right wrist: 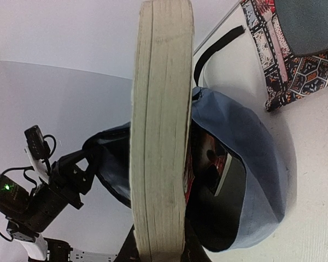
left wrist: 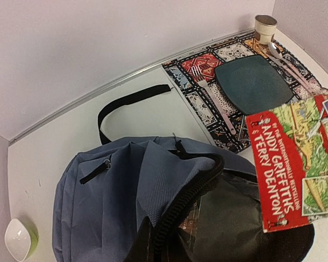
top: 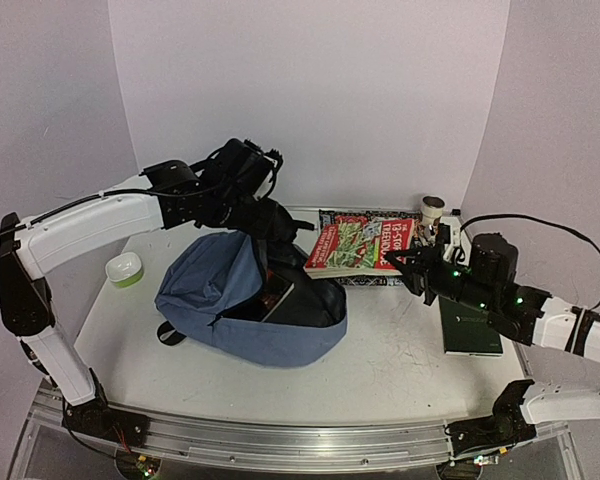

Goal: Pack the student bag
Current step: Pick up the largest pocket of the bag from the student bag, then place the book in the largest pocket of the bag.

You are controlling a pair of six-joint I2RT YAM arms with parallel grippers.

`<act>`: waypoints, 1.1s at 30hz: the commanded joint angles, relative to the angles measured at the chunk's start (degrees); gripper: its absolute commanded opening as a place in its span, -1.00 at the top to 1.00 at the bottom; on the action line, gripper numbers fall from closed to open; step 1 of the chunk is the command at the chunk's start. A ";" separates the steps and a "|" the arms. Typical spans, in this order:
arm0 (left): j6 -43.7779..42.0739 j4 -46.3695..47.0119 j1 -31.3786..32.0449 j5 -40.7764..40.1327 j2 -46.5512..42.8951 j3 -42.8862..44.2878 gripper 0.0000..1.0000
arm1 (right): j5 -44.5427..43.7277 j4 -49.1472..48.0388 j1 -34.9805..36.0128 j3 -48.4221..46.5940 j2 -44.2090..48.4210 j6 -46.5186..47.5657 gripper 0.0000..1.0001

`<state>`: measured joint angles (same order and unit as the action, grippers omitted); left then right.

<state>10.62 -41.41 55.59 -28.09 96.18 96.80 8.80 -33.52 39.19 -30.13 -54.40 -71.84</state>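
Slate-blue fabric made up the student bag (top: 205, 290), which lay slumped in the middle of the table (top: 400, 350) with its main compartment gaping toward the right arm's side. The left pincer (top: 272, 235) hung over the bag's far side, jaws pressed together on the black zippered rim (left wrist: 191, 202) of the mouth, holding that edge lifted so the cloth rose to a peak beneath it. Dim shapes showed inside the bag (one reddish, one with a pale grey face; I could not tell what they were).

The right pincer (top: 405, 265) was clamped narrowly on a thick paperback book (top: 360, 247) with a red and green cover, gripping the edge farthest from the bag. The book hung tilted over the bag's open end; whether it touched the rim could not be told.

A black strap (left wrist: 128, 103) trailed from the bag's top across the table toward the back wall. Beyond the bag, on its right, lay a patterned placemat (left wrist: 208, 63) carrying a dark teal plate (left wrist: 254, 84), a fork (left wrist: 213, 98) on the plate's bag side, a spoon (left wrist: 274, 50) on its other side, and a small cup (left wrist: 265, 27) at the corner farthest from the bag. A white and green bowl (top: 125, 268) sat apart on the bag's left. A dark green flat item (top: 470, 330) lay to the bag's right, beneath the right arm.
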 commanded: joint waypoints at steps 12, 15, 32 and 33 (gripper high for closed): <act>6.18 1.84 -0.40 7.63 -2.77 7.09 1.00 | 0.61 -16.84 7.22 -2.68 -12.87 -0.91 1.00; 7.07 1.78 -0.42 9.53 -3.73 6.93 1.00 | 0.77 -20.94 7.88 -4.53 -18.48 -0.87 1.00; 12.06 2.07 -0.49 15.95 -5.94 6.73 1.00 | -8.64 -36.06 12.60 -20.42 -43.74 -6.34 1.00; 12.54 2.12 -0.49 16.20 -6.00 6.82 1.00 | -10.21 -36.81 13.40 -21.00 -45.13 -7.11 1.00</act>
<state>20.89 -44.36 55.00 -13.80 94.45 99.42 5.55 -59.71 50.33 -46.60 -95.47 -75.79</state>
